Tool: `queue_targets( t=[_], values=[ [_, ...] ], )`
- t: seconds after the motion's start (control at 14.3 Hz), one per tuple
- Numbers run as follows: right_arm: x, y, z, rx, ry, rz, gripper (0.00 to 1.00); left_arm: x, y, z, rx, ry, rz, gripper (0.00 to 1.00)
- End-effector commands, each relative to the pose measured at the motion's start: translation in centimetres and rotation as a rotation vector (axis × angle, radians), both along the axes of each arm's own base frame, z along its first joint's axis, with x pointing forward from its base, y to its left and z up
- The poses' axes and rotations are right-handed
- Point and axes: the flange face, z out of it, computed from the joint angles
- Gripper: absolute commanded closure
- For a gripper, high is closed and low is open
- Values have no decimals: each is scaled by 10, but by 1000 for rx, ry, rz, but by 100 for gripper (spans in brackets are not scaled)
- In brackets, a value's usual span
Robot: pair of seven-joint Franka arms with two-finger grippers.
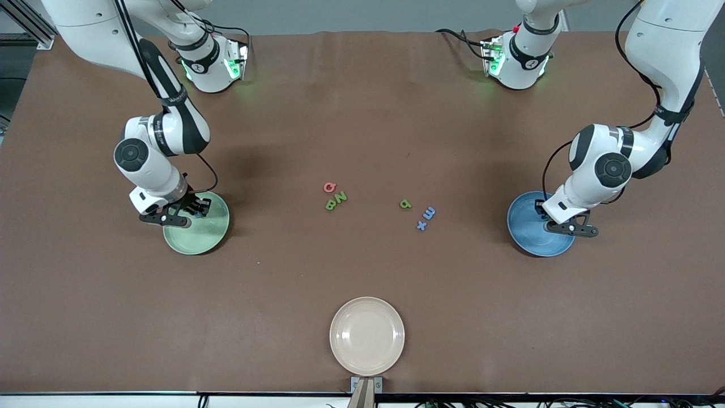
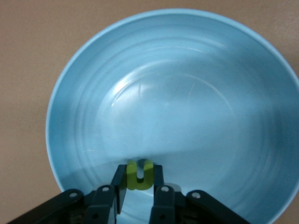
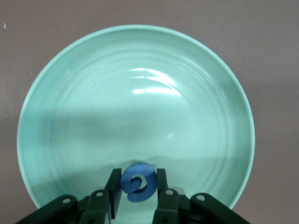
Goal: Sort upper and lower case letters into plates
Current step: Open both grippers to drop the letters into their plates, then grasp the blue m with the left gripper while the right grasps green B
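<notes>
My left gripper (image 2: 139,181) is shut on the green n (image 2: 132,175) and hangs just over the blue plate (image 2: 187,93). In the front view this gripper (image 1: 558,226) is over the blue plate (image 1: 529,232) at the left arm's end. My right gripper (image 3: 138,185) is shut on the blue G (image 3: 140,189), low over the pale green plate (image 3: 140,93). The front view shows it (image 1: 195,211) above that plate (image 1: 204,238). Mid-table lie the pink Q (image 1: 329,187), green N (image 1: 341,197), green B (image 1: 331,204), green p (image 1: 405,204), blue m (image 1: 429,213) and blue x (image 1: 421,225).
A cream-beige plate (image 1: 367,335) sits at the table's edge nearest the front camera, with nothing on it. Both arm bases stand along the edge farthest from the front camera. Brown tabletop stretches between the loose letters and each coloured plate.
</notes>
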Motion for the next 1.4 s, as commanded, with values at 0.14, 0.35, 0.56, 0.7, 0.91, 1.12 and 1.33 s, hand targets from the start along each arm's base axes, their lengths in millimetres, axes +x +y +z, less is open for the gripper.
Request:
queue_targets(
  t=[0.14,0.35,0.56,0.7,0.91,1.12,1.33],
  values=[
    [-9,1,6,4,-3,14,41,5,-8,33,21,-60,-39,0],
    [-6,8,11,4,-8,15,0,12,-56,53,-2,-99,-100,0],
    [11,52,43,-8,26,-23,0,13,-129,73,-50,-141,-198,0],
    [25,103,73,-23,46,-83,0,4,-182,73,-76,-142,-285,0],
    [20,193,95,23,15,-206,0,-10,-236,64,-102,-125,-374,0],
    [10,262,86,72,33,-308,0,-22,-285,46,-136,-99,-447,0],
    [7,319,68,73,28,-390,0,-25,-307,25,-166,-67,-464,0]
  ],
)
